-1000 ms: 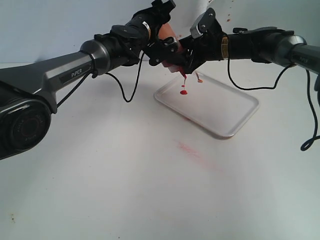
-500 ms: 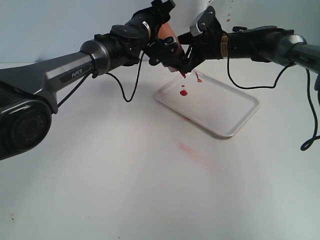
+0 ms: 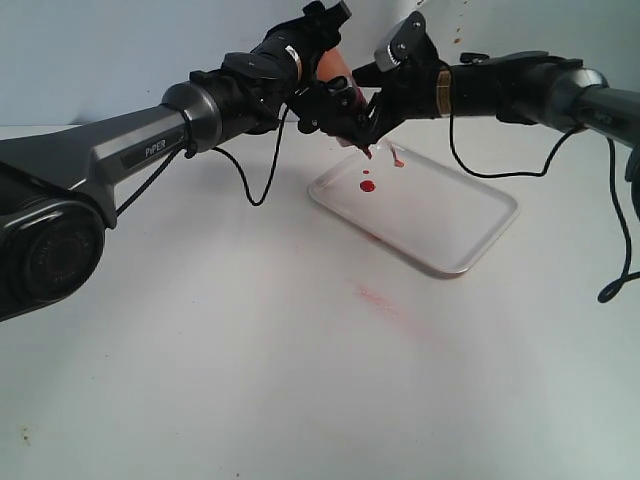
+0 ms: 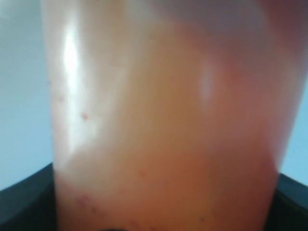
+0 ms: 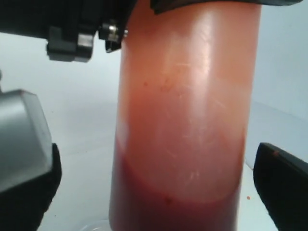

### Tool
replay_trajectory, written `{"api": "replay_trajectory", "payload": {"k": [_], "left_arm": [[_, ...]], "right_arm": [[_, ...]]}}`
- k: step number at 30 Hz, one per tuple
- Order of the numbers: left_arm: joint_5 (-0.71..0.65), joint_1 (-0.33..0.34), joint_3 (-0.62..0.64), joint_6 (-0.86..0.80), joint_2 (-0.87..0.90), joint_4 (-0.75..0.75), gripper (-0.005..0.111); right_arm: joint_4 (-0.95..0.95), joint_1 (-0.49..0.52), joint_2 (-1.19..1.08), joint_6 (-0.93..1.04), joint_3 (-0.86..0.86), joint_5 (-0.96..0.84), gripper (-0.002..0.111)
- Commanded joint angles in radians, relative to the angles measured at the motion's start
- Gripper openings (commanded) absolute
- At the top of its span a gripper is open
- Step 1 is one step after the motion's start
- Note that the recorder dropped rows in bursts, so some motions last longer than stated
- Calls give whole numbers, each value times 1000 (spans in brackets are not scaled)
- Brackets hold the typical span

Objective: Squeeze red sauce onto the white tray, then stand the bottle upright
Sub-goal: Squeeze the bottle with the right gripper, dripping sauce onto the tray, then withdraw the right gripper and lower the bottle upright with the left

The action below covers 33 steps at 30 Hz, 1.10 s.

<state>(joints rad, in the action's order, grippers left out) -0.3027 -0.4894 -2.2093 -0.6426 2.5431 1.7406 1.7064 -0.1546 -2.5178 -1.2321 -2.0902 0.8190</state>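
The bottle [image 3: 338, 66] hangs nozzle-down over the far left corner of the white tray [image 3: 455, 215]. My left gripper [image 3: 328, 100] is shut on its body. The translucent orange wall fills the left wrist view [image 4: 163, 120], with the left gripper [image 4: 163, 211] hard against it. My right gripper [image 3: 376, 112] stands open around the bottle [image 5: 187, 96], its fingers [image 5: 281, 183] clear of both sides. Dark red sauce [image 5: 173, 207] pools at the nozzle end. A red sauce blob [image 3: 367, 186] and a smaller smear [image 3: 398, 160] lie on the tray.
A faint pink smear [image 3: 378, 297] marks the table in front of the tray. Black cables [image 3: 255, 190] droop from both arms, one [image 3: 620, 285] near the right edge. Small red specks [image 3: 456, 40] dot the back wall.
The strand of sauce running from the nozzle to the tray has broken off, leaving the blob. The left gripper and the bottle have stayed in place, and the right gripper's fingers have drawn back from the bottle.
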Motion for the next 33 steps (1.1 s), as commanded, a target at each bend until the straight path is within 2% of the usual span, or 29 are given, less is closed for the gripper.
{"api": "replay_trajectory", "payload": {"k": [1,2,3,5,6,17,20,22,25,27,30,33], "left_arm": [[-6,1,-12,14,-14,4,0],[-6,1,-12,14,-14,4,0],[-6,1,-12,14,-14,4,0],[-6,1,-12,14,-14,4,0],[-6,1,-12,14,-14,4,0],[-6,1,-12,14,-14,4,0],[-6,1,-12,14,-14,4,0],[-6,1,-12,14,-14,4,0],[-6,1,-12,14,-14,4,0],[-6,1,-12,14,-14,4,0],[-9,1,-12,14,-14,4,0],[-11,1,-12,14,-14,4,0]], "right_arm": [[38,-29,14,-10,-6,-60,83],[38,-34,14,-10,-6,-71,73],[38,-34,14,-10,-6,-78,56],[38,-34,14,-10,-6,-80,14],[38,-29,15,-10,-6,-80,1],[17,-11,17,-32,-6,-101,0],[17,-5,17,-32,-6,-79,16],[17,-5,17,-47,-6,-77,40],[19,-5,17,-59,-6,-77,84],[38,5,21,-66,-6,-43,105],[38,53,30,-110,-6,66,105],[38,97,49,-168,-6,89,102]]}}
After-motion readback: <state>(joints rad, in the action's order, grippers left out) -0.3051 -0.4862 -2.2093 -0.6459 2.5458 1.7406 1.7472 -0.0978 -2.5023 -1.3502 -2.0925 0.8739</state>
